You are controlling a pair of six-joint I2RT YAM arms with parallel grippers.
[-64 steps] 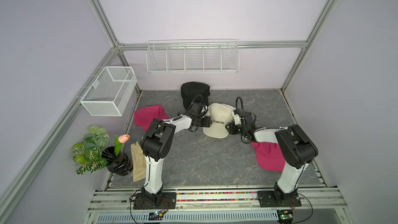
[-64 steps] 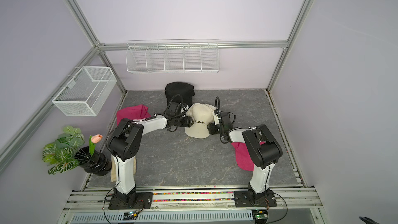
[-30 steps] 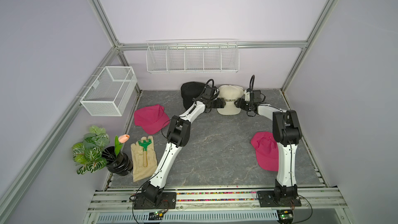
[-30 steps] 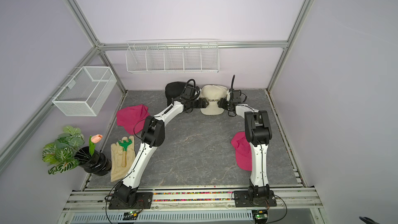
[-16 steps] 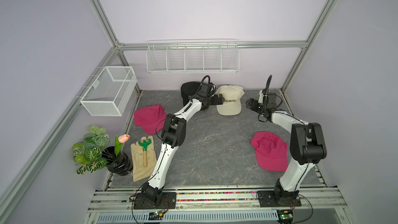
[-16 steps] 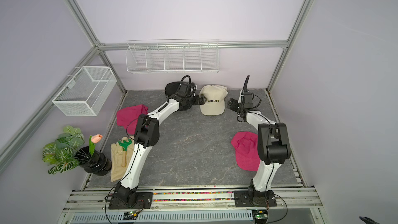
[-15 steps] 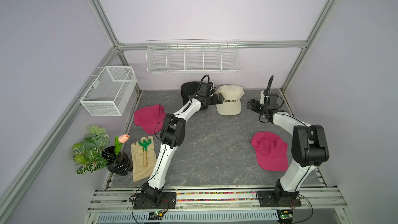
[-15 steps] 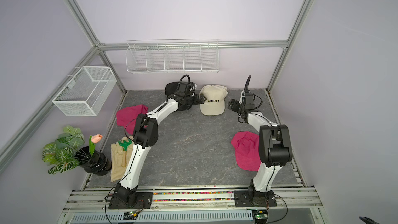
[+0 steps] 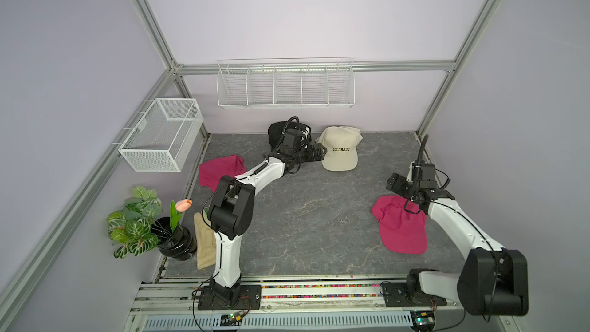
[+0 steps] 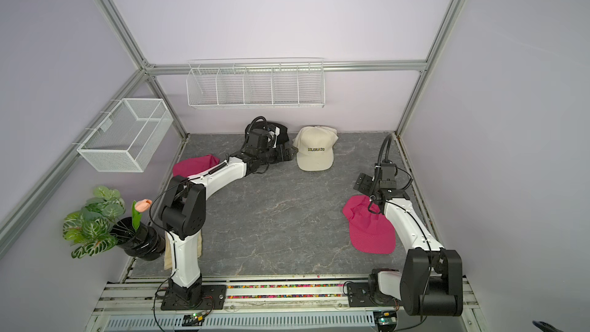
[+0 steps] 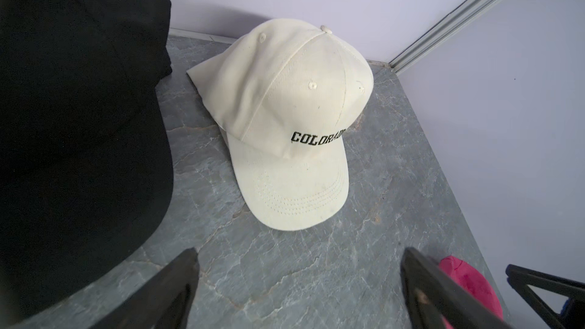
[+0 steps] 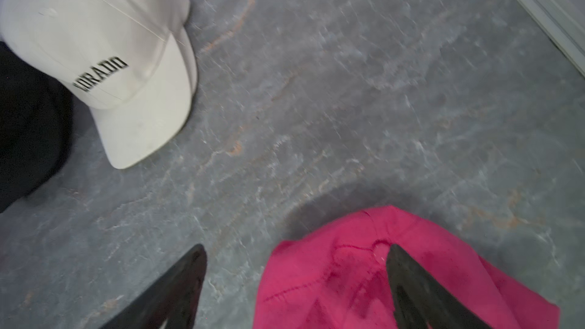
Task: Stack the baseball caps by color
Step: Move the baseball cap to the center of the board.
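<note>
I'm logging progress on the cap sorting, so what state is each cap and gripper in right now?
Cream caps: stacked, lettered one on top, nothing gripping them.
Black caps: piled by the back wall.
Pink cap by the left arm: lying alone, unstacked.
Pink cap by the right arm: lying alone, unstacked.
Left gripper: open, empty, beside the cream caps.
Right gripper: open, empty, over the nearer pink cap's edge.

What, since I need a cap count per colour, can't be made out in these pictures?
- Black fabric caps: number unclear; the white left arm partly covers them in both top views, and the left wrist view's edge cuts them off.
- Cream "COLORADO" caps: the top cap hides how many lie underneath.
- Magenta fabric cap by the left wall: partly under that arm.
- Flat beige work glove: partly behind the arm.
</note>
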